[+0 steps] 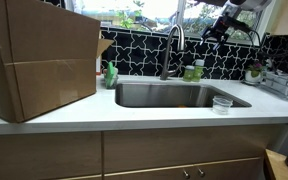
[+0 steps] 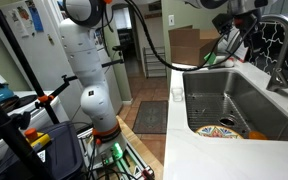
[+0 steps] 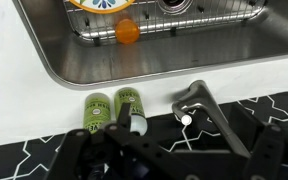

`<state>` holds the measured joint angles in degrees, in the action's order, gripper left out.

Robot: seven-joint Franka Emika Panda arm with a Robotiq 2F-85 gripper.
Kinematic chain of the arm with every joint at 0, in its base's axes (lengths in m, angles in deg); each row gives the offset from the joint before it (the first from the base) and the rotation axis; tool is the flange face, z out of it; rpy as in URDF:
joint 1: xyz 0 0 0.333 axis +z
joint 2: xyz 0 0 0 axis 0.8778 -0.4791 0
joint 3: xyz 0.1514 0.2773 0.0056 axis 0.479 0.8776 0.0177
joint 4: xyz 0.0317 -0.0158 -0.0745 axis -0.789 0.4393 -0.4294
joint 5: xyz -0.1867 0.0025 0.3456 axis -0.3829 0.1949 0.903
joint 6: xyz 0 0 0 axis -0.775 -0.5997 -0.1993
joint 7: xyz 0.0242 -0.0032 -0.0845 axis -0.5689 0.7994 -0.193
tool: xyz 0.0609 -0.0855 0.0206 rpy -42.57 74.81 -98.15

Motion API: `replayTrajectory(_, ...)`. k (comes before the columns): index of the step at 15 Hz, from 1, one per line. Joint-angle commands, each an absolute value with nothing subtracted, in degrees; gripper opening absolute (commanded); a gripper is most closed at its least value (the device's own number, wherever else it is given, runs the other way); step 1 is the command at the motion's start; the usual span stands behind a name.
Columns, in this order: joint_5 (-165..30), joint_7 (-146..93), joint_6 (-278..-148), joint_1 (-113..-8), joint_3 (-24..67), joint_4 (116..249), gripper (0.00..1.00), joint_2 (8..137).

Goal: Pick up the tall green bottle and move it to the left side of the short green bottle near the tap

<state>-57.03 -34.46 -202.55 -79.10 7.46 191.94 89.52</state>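
Kitchen desk point(image 1: 134, 115) with a steel sink point(image 1: 154, 96): the fingers point(image 3: 82, 158) are spread wide and hold nothing, well above the bottles.

Seen from the wrist, the tall green bottle point(image 3: 129, 105), with its pale top, stands on the desk behind the sink rim. The short green bottle point(image 3: 95, 112) is just beside it on one flank and the base of the tap point(image 3: 199, 105) is farther along on the same one. The tall bottle lies ahead of the fingers, in the gap between them and closer to the one at picture-left, and touches neither. In an exterior view the fingers hang high by the window, up and to picture-right of the tap's curved spout, with the green bottles down at its foot. An orange ball point(image 3: 128, 31) lies in the sink, and a clear cup point(image 1: 221, 103) stands at the sink's corner.
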Motion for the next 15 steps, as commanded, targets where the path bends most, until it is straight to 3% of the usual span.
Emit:
replayTrajectory(1,-57.56,-35.53,-203.08,-79.55,7.09,190.83,1.00,88.17)
replayTrajectory(15,-58.79,-12.84,-210.83,-84.86,5.87,183.36,1.00,77.03)
